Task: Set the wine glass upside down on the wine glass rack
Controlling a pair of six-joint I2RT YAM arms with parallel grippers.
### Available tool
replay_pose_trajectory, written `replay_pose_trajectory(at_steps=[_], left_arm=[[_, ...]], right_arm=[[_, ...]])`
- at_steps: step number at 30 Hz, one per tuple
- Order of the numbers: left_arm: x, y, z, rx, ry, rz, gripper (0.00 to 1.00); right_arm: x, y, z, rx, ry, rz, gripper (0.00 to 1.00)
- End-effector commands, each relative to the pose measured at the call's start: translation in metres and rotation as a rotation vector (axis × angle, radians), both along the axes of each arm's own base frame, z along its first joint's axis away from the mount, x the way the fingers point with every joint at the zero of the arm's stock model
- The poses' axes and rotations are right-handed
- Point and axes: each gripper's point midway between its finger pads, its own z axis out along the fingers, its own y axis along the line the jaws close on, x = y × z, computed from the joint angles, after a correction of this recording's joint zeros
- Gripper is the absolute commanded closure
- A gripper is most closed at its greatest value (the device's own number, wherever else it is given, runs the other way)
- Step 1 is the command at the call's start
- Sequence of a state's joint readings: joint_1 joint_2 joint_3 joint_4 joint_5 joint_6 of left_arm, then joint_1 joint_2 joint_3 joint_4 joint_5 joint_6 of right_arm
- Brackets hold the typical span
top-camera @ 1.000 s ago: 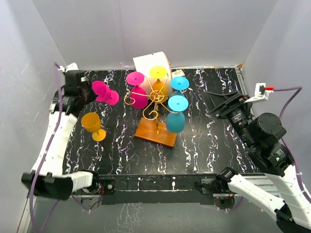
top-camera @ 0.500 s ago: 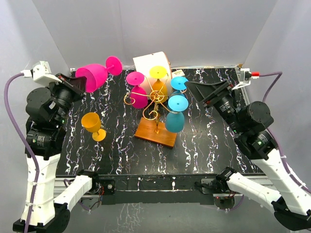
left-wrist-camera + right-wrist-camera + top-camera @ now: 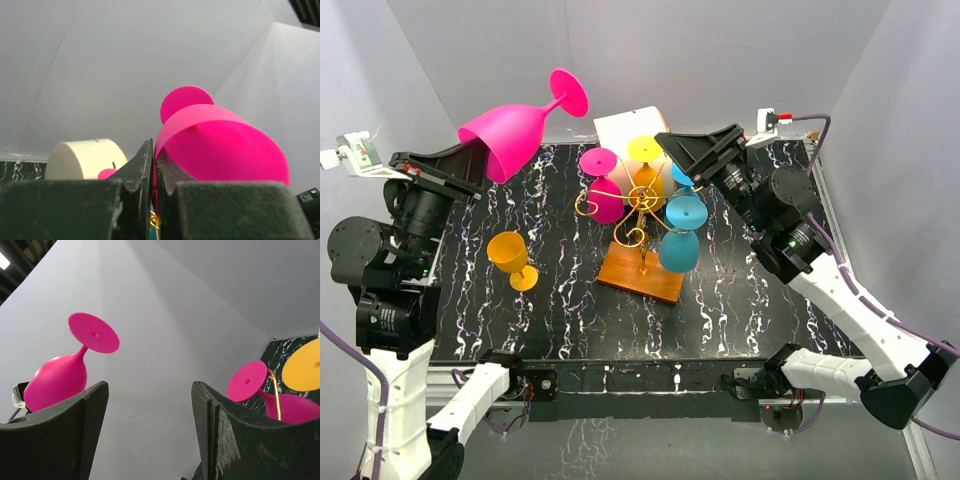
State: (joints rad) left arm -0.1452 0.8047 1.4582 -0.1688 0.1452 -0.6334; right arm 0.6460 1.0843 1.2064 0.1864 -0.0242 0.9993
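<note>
Rack base visible only overhead

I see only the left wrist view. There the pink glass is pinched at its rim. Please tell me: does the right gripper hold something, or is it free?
Observer: The right gripper is open and holds nothing.
Operator: Where is my glass, compared with the rack?
Observer: In the top view the pink wine glass is high up, left of the wine glass rack, with its foot tilted upward.
Operator: Does the rack carry glasses already?
Observer: Yes, four hang upside down: a pink glass, a yellow glass, a near blue glass and a far blue glass.
</note>
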Motion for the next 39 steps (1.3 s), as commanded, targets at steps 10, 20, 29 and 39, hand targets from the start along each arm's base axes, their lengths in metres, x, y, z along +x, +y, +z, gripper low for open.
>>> replay_pose_trajectory(at_steps=[10,20,29,39], left_arm=[[0.014,-0.022,0.034,-0.13,-0.167,-0.153,1.0],[0.044,-0.045,0.04,-0.13,-0.151,-0.247,1.0],[0.031,-0.045,0.016,-0.153,-0.124,-0.251,1.0],[0.019,-0.045,0.004,-0.263,-0.082,-0.303,1.0]], right_arm=[[-0.042,0.051,0.042,0.076,-0.156,0.259,0.3],[-0.033,0.093,0.054,0.301,-0.135,0.153,0.29],[-0.032,0.076,0.067,0.553,-0.045,-0.054,0.31],[-0.018,0.087,0.072,0.56,0.054,-0.133,0.3]])
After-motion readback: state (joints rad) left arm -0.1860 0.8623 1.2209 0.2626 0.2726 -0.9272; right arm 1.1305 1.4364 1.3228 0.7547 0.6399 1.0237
